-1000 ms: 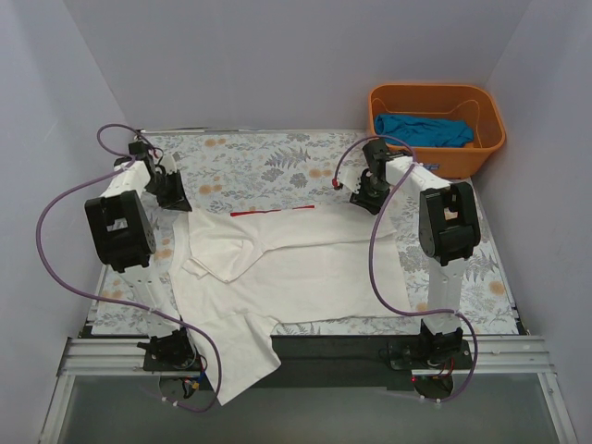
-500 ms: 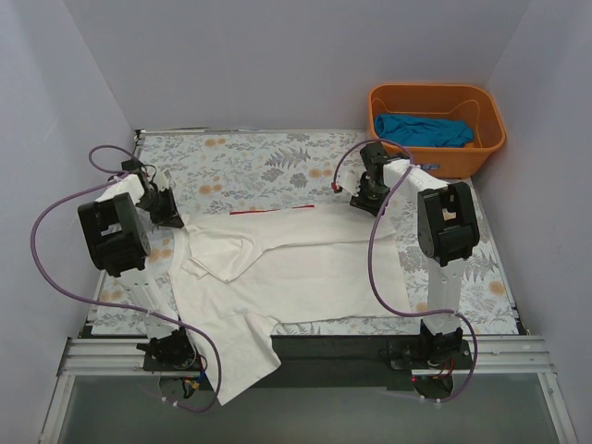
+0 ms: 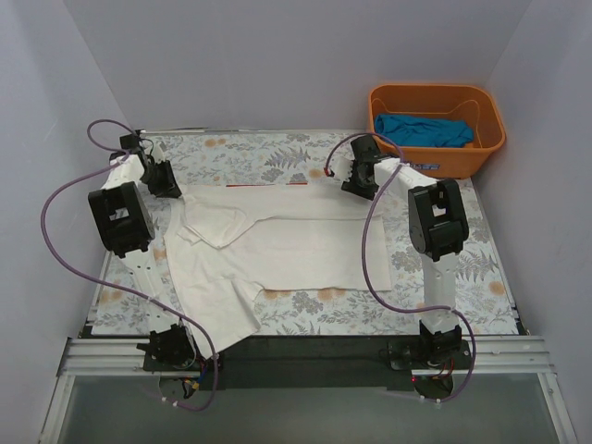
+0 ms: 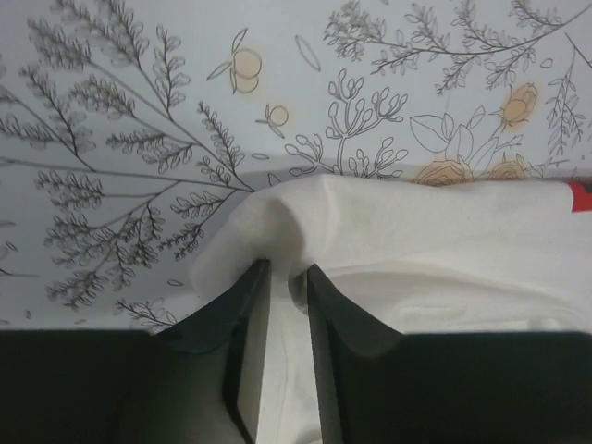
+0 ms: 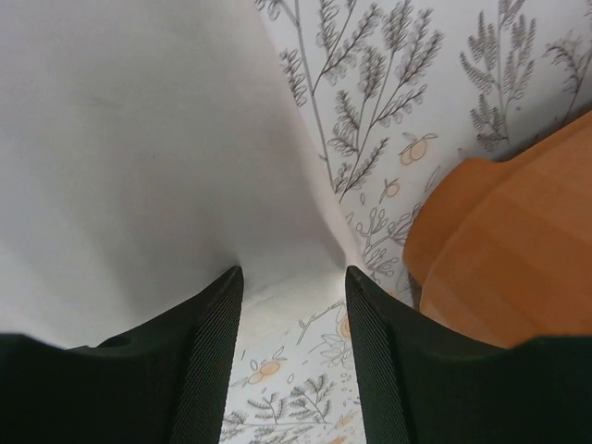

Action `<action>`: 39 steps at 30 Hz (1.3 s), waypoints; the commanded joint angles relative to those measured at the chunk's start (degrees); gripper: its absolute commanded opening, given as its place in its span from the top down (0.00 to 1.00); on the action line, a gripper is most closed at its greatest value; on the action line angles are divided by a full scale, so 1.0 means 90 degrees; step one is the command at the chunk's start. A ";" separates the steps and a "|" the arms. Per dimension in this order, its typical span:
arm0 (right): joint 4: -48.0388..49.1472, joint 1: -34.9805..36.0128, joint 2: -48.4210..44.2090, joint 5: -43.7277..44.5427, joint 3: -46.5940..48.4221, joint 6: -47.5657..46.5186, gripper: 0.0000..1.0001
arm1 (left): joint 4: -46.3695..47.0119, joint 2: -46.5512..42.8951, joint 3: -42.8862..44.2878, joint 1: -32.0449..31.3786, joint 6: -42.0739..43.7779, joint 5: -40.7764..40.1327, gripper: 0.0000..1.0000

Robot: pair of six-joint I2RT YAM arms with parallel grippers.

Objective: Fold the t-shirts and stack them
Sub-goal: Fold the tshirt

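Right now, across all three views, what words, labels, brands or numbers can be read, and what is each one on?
No readable text in any view.
white t-shirt: only a red trim shows, no lettering.
teal t-shirt in the orange basket: no print visible.
tablecloth: flower and leaf pattern, no words.

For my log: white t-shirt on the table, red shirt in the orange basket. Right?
No: the shirt in the orange basket is teal-blue, not red, as the top external view shows. The white t-shirt is on the table.
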 commanded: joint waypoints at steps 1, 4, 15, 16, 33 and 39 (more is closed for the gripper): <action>0.0091 0.0015 -0.0014 -0.0133 0.0203 0.0157 0.43 | -0.0266 -0.0033 0.0704 0.0097 0.0417 -0.0076 0.77; -0.0163 0.0132 -0.0560 -0.0515 -0.0021 0.0196 0.42 | -0.0422 -0.0774 0.0579 0.0078 0.1032 0.0180 0.64; -0.1082 0.0259 -0.1813 -0.1277 -0.0812 0.0626 0.36 | -0.1215 -0.3597 -0.2863 -0.1551 0.3366 -0.0092 0.61; -0.1102 0.0249 -0.1861 -0.1248 -0.0919 0.0636 0.36 | -0.1108 -0.3879 -0.3091 -0.1766 0.3396 -0.0209 0.61; -0.1219 -0.0034 -0.1979 -0.1180 -0.1311 0.0929 0.36 | -0.0550 -0.3364 -0.3875 -0.3301 0.3221 -0.1568 0.59; -0.1219 -0.0161 -0.1969 -0.1160 -0.1311 0.0890 0.36 | -0.0424 -0.3227 -0.4119 -0.3389 0.3260 -0.1724 0.60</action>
